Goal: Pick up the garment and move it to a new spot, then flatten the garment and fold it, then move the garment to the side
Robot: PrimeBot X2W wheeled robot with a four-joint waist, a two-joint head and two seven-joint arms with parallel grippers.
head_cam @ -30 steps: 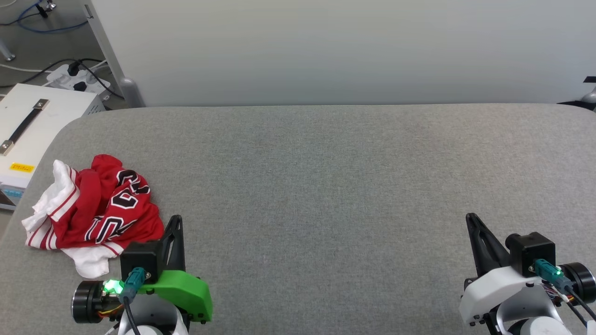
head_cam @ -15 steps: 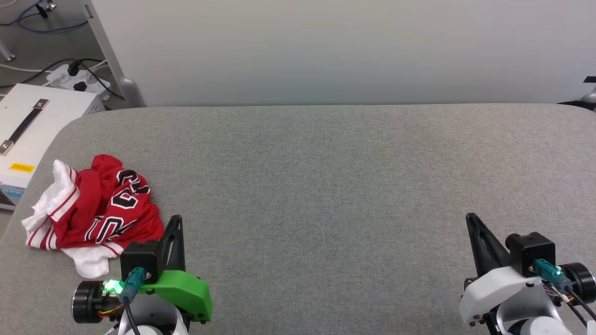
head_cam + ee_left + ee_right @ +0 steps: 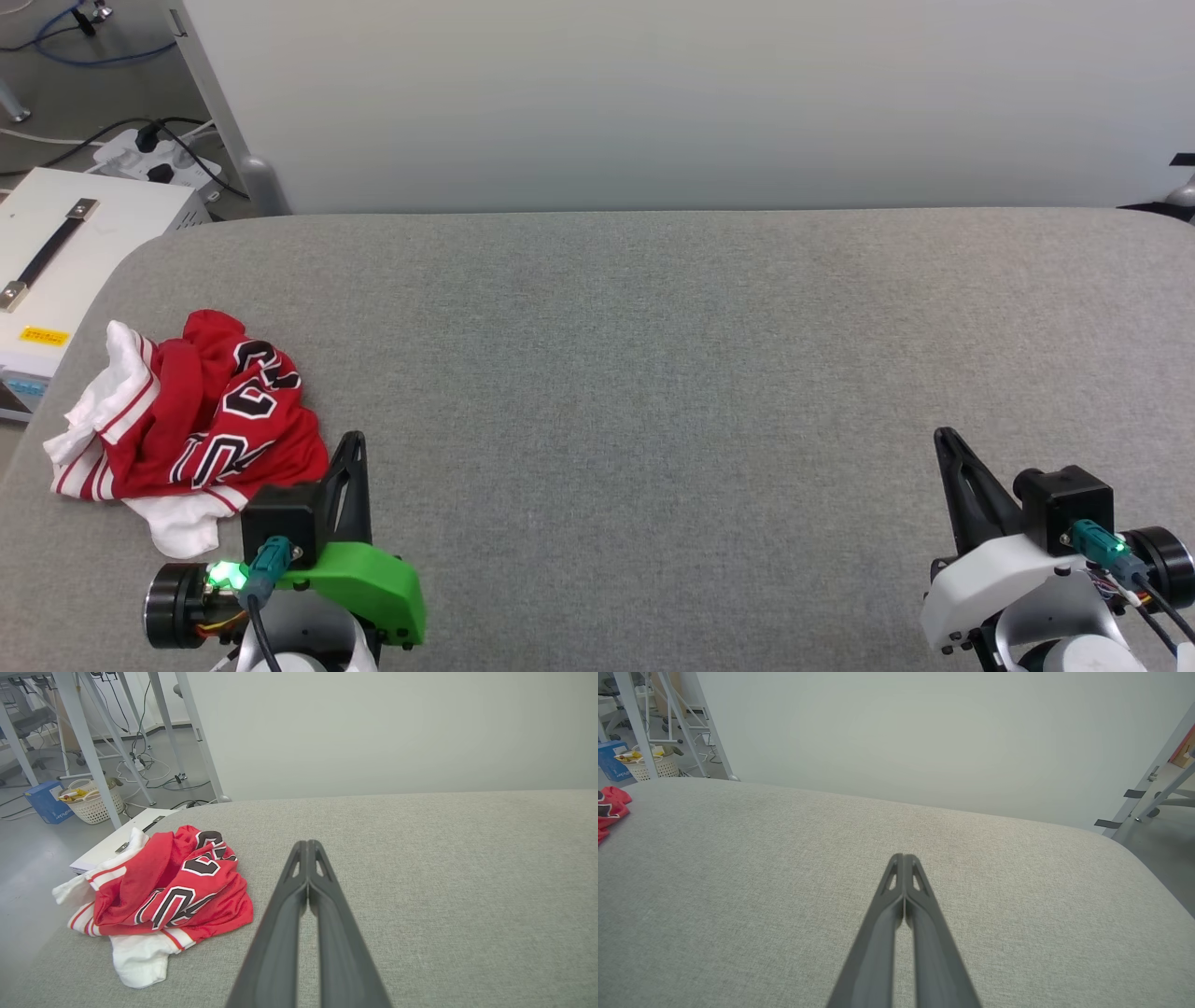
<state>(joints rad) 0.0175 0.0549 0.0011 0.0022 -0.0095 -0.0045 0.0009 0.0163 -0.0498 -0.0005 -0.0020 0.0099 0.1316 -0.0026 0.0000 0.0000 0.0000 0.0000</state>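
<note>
Two clenched, empty tools: left gripper (image 3: 352, 443), right gripper (image 3: 943, 437). At ten o'clock, just beside the left one, lies the crumpled garment (image 3: 201, 411)

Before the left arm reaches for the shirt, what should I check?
1. Shirt lying on the table, beside the left gripper: ok.
2. Left gripper open to grasp: not ok, it is shut.
3. Right gripper holding nothing: ok, shut on nothing.
4. Nothing between left gripper and shirt: ok.
5. Room to lay the shirt flat: ok, wide grey surface to its right.
6. Collar or hem easy to find: cannot tell, the shirt is crumpled.
</note>
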